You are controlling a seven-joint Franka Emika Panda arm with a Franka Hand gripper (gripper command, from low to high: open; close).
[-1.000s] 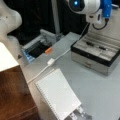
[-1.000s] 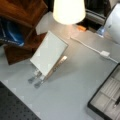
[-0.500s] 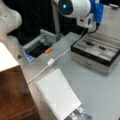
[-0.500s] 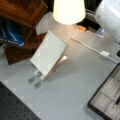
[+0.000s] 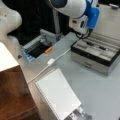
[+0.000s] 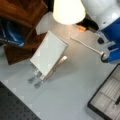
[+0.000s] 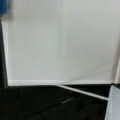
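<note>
Nothing sits in my white-and-blue gripper (image 5: pixel 83 30); I cannot tell its jaw state. It hangs over the open grey compartmented metal case (image 5: pixel 96 53), white cable (image 5: pixel 50 62) nearby.

My arm (image 5: pixel 72 7) is white with a blue block at the wrist. Below me sits a grey case (image 5: pixel 95 56) with a black rim, a white cable (image 5: pixel 50 62) on the pale grey table (image 5: pixel 100 90), an orange marker (image 5: pixel 48 50), a white ring-bound notebook (image 5: pixel 58 96) and a brown wooden cabinet (image 5: pixel 12 97).
</note>
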